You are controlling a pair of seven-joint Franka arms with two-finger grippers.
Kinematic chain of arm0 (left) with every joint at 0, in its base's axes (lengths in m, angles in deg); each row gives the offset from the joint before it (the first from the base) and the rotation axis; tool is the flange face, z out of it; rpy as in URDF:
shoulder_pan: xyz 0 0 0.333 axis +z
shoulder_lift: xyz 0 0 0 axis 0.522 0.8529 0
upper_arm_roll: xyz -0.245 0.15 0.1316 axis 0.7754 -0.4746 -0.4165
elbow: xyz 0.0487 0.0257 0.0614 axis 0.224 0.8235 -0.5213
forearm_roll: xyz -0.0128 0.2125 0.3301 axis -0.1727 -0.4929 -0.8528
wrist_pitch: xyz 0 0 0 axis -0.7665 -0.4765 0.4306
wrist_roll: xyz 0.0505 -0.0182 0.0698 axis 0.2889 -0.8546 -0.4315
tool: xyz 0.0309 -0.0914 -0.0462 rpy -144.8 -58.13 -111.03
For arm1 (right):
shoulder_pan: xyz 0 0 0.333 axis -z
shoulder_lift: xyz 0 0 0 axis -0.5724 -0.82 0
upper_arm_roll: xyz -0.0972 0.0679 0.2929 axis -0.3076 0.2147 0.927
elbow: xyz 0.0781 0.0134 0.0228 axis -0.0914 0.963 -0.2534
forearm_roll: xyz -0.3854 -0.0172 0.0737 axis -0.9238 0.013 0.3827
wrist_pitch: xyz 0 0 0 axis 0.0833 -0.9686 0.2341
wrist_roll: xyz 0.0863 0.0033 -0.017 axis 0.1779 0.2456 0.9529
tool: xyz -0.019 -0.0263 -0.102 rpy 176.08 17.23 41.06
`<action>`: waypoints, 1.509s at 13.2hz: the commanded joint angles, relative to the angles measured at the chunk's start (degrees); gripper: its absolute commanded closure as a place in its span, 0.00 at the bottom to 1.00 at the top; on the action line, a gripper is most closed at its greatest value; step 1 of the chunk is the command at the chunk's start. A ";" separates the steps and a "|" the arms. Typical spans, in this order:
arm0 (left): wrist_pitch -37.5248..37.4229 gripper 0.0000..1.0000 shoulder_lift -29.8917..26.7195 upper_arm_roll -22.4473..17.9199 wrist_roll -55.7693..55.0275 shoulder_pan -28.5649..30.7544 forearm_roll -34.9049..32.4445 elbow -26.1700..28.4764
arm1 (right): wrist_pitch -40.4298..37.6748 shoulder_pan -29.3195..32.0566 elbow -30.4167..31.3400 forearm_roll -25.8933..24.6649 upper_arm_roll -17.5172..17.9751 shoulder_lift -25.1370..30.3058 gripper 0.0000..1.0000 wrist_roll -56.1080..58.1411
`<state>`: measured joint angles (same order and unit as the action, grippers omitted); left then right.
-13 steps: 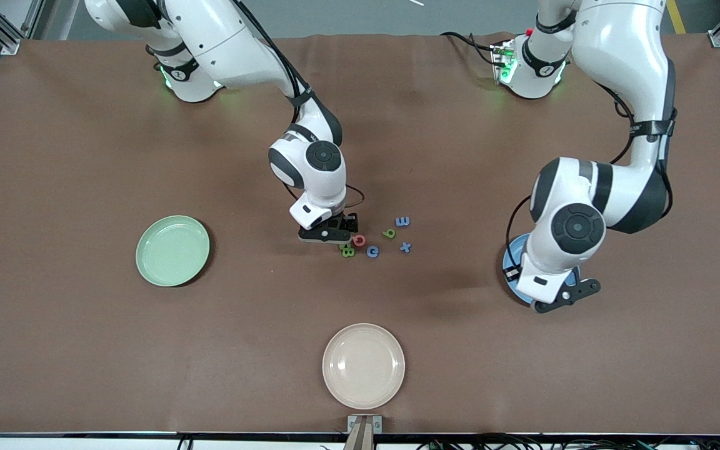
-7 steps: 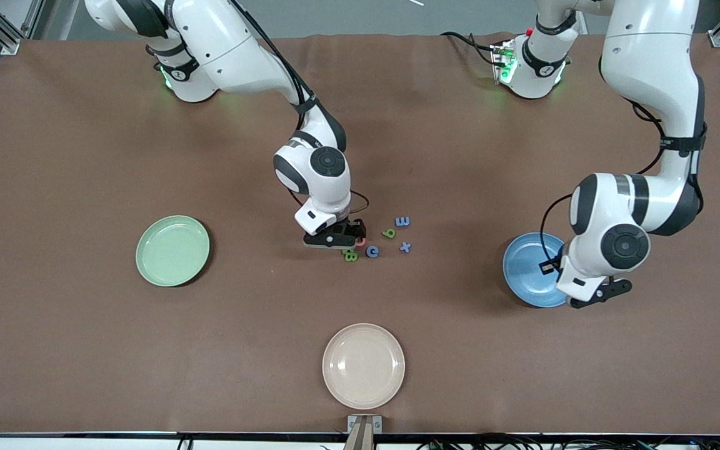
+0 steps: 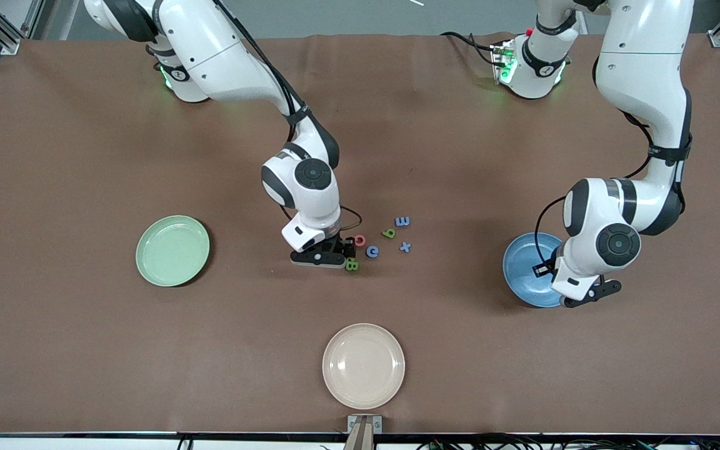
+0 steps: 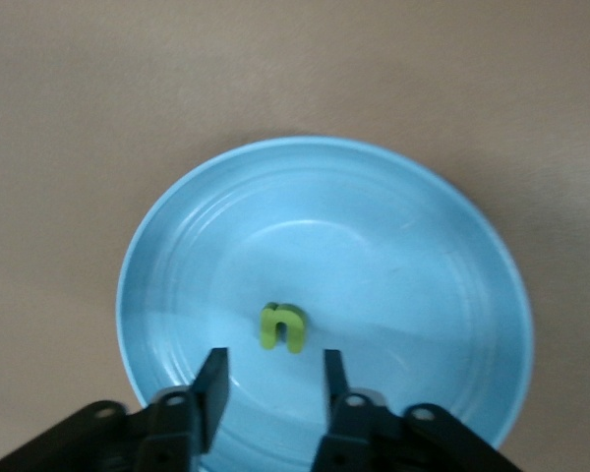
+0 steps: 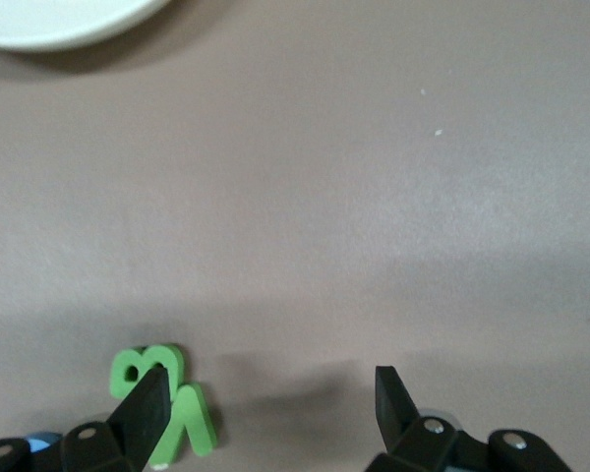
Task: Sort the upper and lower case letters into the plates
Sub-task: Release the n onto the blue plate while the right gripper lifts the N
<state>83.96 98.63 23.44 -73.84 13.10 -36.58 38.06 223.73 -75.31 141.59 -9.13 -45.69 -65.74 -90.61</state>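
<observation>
The mint green plate [image 3: 172, 250] sits untouched at the right arm's end of the table. The right gripper [image 3: 325, 255] has slid a little nearer the front camera since a moment ago and now stands low over the letter cluster, fingers spread wide with nothing between them. Its wrist view shows a green B [image 5: 143, 371] and a second green piece [image 5: 189, 421] lying against it, just beside one finger [image 5: 146, 408].

The rest of the cluster is small flat pieces: a red o [image 3: 360, 240], a blue c [image 3: 372, 251], a green b [image 3: 389, 234], a blue E [image 3: 402, 221], a blue x [image 3: 405, 247]. The cream plate [image 3: 364, 365] lies nearest the front camera.

The left gripper [image 4: 270, 379] has drifted slightly back over the blue plate [image 3: 525, 269] — its fingers, shut a second ago, now stand parted and empty. Only the left wrist view shows a green n [image 4: 281, 325] resting in the plate's middle.
</observation>
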 commanded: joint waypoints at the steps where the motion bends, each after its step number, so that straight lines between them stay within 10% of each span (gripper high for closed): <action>1: -5.66 0.00 -2.03 0.29 0.22 -1.31 0.92 -3.49 | 0.16 -0.56 -1.43 2.46 0.74 -2.26 0.08 0.31; 7: -20.81 0.00 -3.53 2.22 -0.40 -1.40 0.92 -16.60 | 0.24 -1.80 -3.18 2.37 0.74 -4.72 0.10 0.22; 20: -20.73 0.00 -5.38 2.85 0.39 -3.41 -2.05 -18.63 | 0.33 -3.03 -5.38 5.88 0.91 -6.48 0.14 -1.28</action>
<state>64.13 93.27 26.22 -73.84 11.67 -36.74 19.72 223.87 -77.96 137.39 -3.96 -44.80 -70.54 -90.95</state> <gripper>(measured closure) 0.000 0.137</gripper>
